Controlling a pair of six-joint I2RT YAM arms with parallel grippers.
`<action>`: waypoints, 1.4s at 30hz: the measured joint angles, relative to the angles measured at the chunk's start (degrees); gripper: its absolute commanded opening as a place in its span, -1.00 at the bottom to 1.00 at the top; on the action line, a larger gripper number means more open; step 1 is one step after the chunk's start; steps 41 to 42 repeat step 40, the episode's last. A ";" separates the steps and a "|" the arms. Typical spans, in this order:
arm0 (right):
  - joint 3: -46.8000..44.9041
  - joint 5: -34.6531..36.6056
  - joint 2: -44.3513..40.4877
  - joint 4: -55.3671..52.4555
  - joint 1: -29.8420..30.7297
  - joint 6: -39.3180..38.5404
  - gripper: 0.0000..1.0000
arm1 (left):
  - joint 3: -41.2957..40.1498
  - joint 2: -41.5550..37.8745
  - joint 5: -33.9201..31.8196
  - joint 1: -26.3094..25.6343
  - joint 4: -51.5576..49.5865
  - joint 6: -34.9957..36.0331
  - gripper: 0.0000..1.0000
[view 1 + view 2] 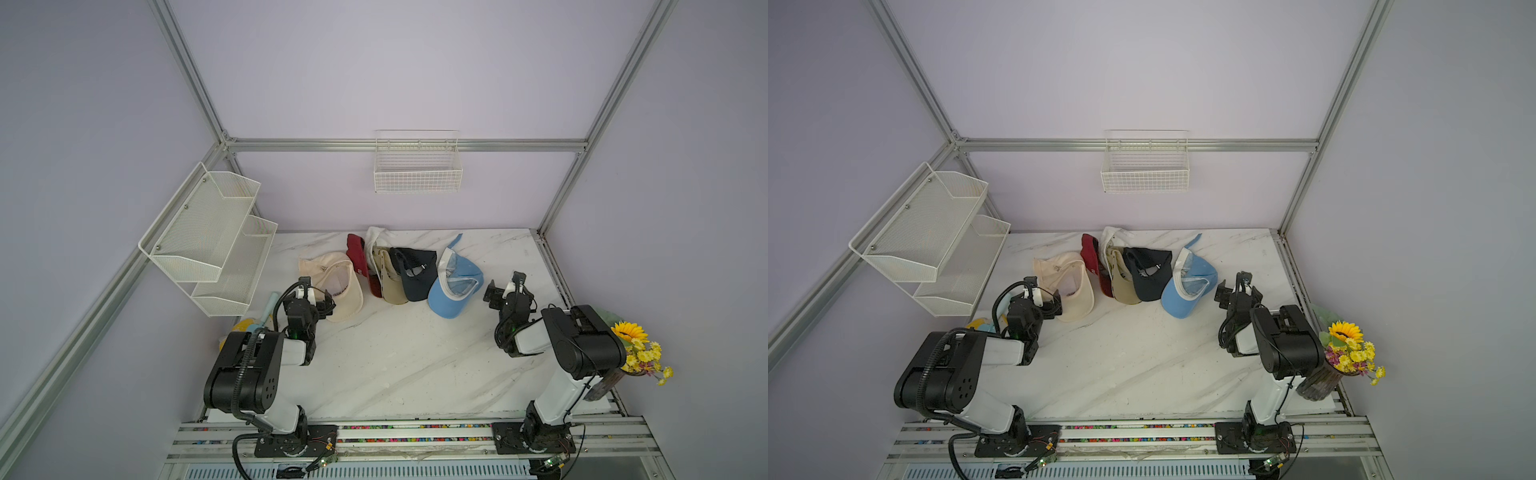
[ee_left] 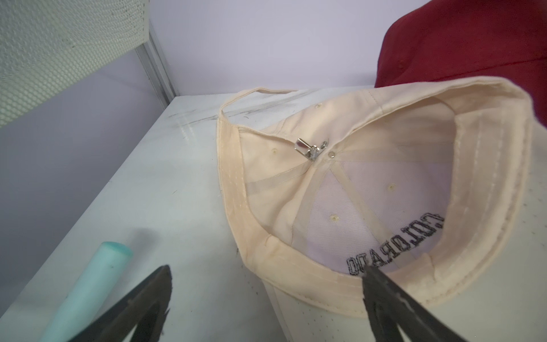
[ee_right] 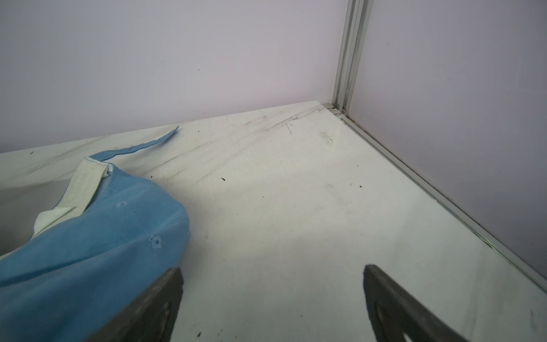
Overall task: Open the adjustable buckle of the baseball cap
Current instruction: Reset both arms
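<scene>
L hand (image 2: pixel 266 268) cropped; cap buckle (image 2: pixel 312 148) part-hidden

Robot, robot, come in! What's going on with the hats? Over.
Left gripper open at cream cap. Right gripper open beside blue cap. Metal buckle not gripped yet. Nothing in the way.

The left tool (image 1: pixel 328 305) hides part of the cream cap (image 1: pixel 347 296).

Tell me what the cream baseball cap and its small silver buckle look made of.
Cream baseball cap: matte woven cloth, probably cotton; stitched seams and soft folds show. Small silver buckle: polished metal, judging by its bright glints; which metal is unclear.
</scene>
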 measured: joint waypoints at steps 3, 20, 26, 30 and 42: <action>-0.42 0.09 0.00 1.38 0.39 -0.48 0.94 | -4.35 -0.04 2.34 -0.02 5.01 0.98 1.00; 0.09 -2.58 0.59 4.15 0.98 -2.58 0.94 | 1.33 0.26 4.85 2.95 1.11 0.09 1.00; 0.33 -3.63 0.59 1.95 0.13 -1.90 0.95 | 1.33 0.26 4.87 2.95 -1.18 -0.07 1.00; 0.33 -4.09 0.59 1.90 0.13 -1.90 0.94 | 1.33 0.26 4.92 2.95 -1.57 -0.04 1.00; 0.33 -4.09 0.59 1.88 0.13 -1.92 0.94 | 1.33 0.26 4.98 2.95 -1.53 -0.09 1.00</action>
